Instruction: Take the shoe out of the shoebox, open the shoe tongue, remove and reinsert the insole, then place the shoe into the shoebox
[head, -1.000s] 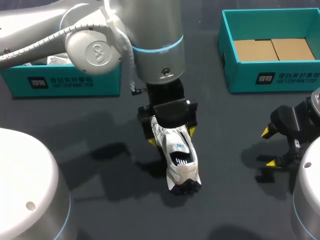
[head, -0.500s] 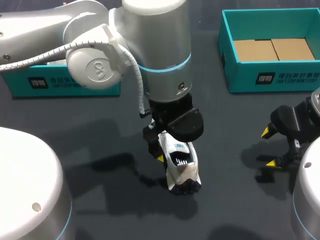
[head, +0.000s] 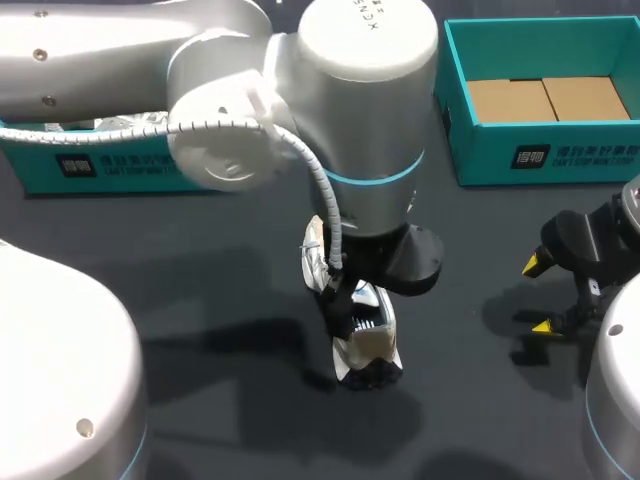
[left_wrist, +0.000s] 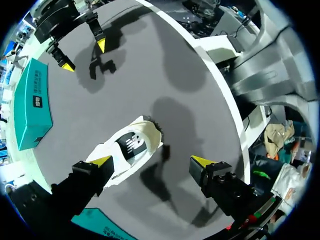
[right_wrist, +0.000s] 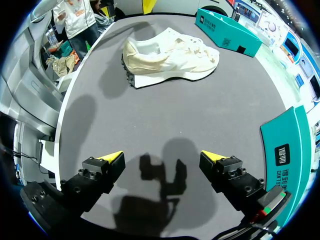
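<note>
The left hand (left_wrist: 152, 161) is spread wide and grasps nothing. In the left wrist view the shoe (left_wrist: 127, 149) lies on the bench (left_wrist: 190, 85) under one finger, with the other finger well clear of it.

In the right wrist view the right hand (right_wrist: 162, 157) is likewise released and empty, and the shoe lies well ahead of it.

In the head view the shoebox (head: 600, 160) stands beyond the right hand, holding no shoe.

Opening the tongue looks to be the step in hand. Next, the left hand likely needs to close on the shoe to steady it while the right hand comes across.
</note>
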